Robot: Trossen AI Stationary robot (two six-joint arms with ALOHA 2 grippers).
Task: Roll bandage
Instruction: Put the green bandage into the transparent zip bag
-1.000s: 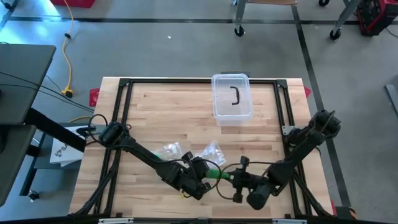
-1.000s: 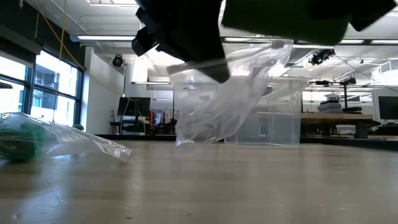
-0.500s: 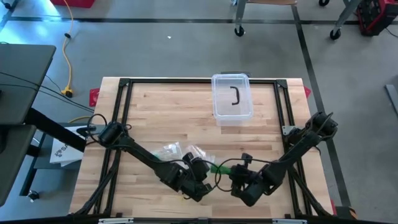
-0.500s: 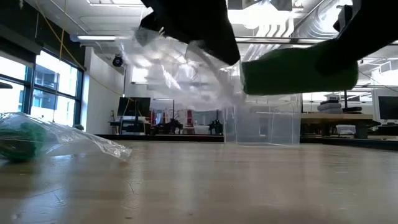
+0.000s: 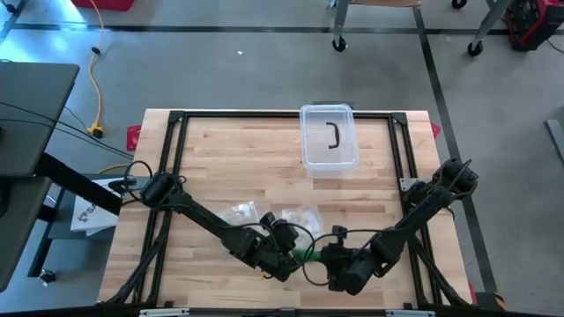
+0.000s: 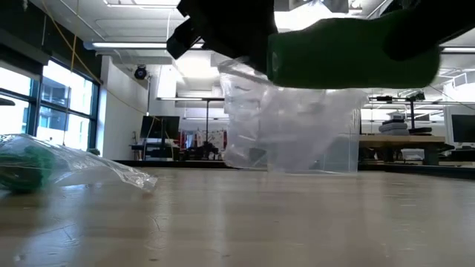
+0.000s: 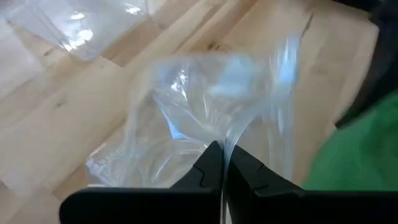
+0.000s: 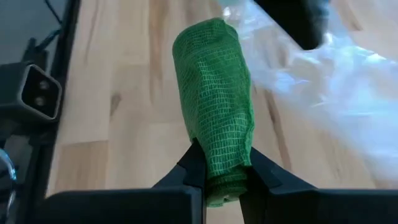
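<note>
**Green roll out of the bag, both arms nose to nose at the bench's bottom edge**

Right gripper (image 8: 221, 171) first: its jaws are pinching the green bandage roll (image 8: 214, 106) by one end, and the roll's long axis runs straight out ahead of the fingers, away from the wrist. In the high view that puts the right gripper (image 5: 339, 261) in the lower middle of the frame, with the roll (image 5: 306, 254) showing as a short green sliver pointing left toward the other arm.

Across from it, the left gripper (image 7: 222, 163) has its jaws pressed together on a fold of the clear plastic bag (image 7: 205, 106); the bag hangs crumpled off the tips, lifted clear of the wood. In the low view the bag (image 6: 297, 126) dangles in the upper centre of the frame, and the green roll (image 6: 349, 55) sits just above it, touching or nearly so; I cannot tell whether the roll's far end is fully clear of the bag's mouth. High view again: left gripper (image 5: 280, 255) just left of the roll, the two grippers very close.

The relation that matters: the roll lies between the two sets of jaws, axis along the line joining them, held only by the right, so the right is the arm on it and the left must drop the bag to help.

Count: one green roll in hand; two clear bags, one held and one more (image 5: 238, 212) lying on the bench (image 5: 229, 158) left of centre with something green inside; one clear lidded box (image 5: 330, 137) at the top centre.
</note>
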